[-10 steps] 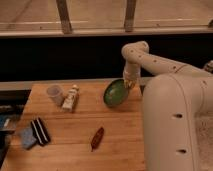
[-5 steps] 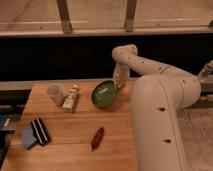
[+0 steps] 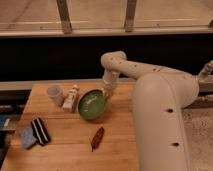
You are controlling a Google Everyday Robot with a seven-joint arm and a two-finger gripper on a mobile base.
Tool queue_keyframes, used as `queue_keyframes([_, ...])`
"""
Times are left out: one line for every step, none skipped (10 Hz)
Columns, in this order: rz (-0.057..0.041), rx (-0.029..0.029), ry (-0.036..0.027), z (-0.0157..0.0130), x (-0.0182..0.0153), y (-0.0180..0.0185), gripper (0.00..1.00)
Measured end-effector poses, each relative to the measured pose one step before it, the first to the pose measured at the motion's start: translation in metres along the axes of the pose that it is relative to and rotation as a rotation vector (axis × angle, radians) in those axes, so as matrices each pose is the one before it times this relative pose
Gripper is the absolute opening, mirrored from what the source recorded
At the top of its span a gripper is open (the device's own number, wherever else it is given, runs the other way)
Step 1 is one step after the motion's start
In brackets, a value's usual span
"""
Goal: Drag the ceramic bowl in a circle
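Fingers point(image 3: 107, 90) of the two-finger gripper point(image 3: 106, 93) at the end of the big white robot arm point(image 3: 150, 80) look pinched shut on the far right edge of the round, shiny green ceramic bowl point(image 3: 91, 105). The ceramic bowl is held up near the middle of the light brown wooden table point(image 3: 65, 147), a bit toward the back, and it seems tipped so its inside faces us. Just beside it on the left is a small white and yellow bottle point(image 3: 71, 98), very close to the rim, maybe touching, and next to that stands a small see-through plastic cup point(image 3: 55, 93). A long, thin dark red thing point(image 3: 97, 138) lies near the front, apart from the bowl. A black and white striped block point(image 3: 40, 130) and a small blue pad point(image 3: 27, 137) lie well off at the front left. I think the carrying step is in hand, with the grab already made. The next move should carry the bowl around in a ring while holding tight. It should curve toward the open wood on the front and right, or the bowl may bump the bottle and the cup.
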Motion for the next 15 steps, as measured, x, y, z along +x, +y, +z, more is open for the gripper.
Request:
queue_keyframes([-0.03034,0.00644,0.02214,0.00496,0.01286,0.00741,0.00])
queue_keyframes([-0.01731,0.00615,0.01583,0.00427,0.01133,0.00381,0.00])
queue_keyframes([0.01005,0.00604,0.01169,0.00380,0.01225,-0.00113,0.00])
queue_keyframes([0.02672,0.00768,0.00500,0.00215,0.01066,-0.00846,0.00])
queue_keyframes([0.02101,-0.00134,-0.00140,-0.00006,0.00495,-0.00694,0.00])
queue_keyframes([0.02875,-0.00130,-0.00533,-0.00186,0.00255,-0.01268,0.00])
queue_keyframes([0.03870,-0.00092,-0.00996,-0.00396,-0.00274,-0.01919,0.00])
queue_keyframes([0.02581,-0.00024,-0.00699,-0.00331,-0.00535,-0.01312,0.00])
queue_keyframes([0.02526,0.00108,-0.00809,-0.00472,-0.01175,-0.01725,0.00])
queue_keyframes([0.03235,-0.00123,-0.01110,-0.00618,-0.02140,-0.02072,0.00])
queue_keyframes([0.02249,-0.00229,-0.00550,-0.00286,-0.01770,-0.01117,0.00])
queue_keyframes([0.00542,-0.00143,-0.00150,-0.00066,-0.01260,-0.00342,0.00])
queue_keyframes([-0.00371,-0.00057,0.00206,0.00162,-0.01457,0.00188,0.00])
queue_keyframes([-0.01597,-0.00336,0.00330,0.00169,-0.01343,0.00955,0.00])
queue_keyframes([-0.02457,-0.00395,0.00627,0.00239,-0.00613,0.01067,0.00])
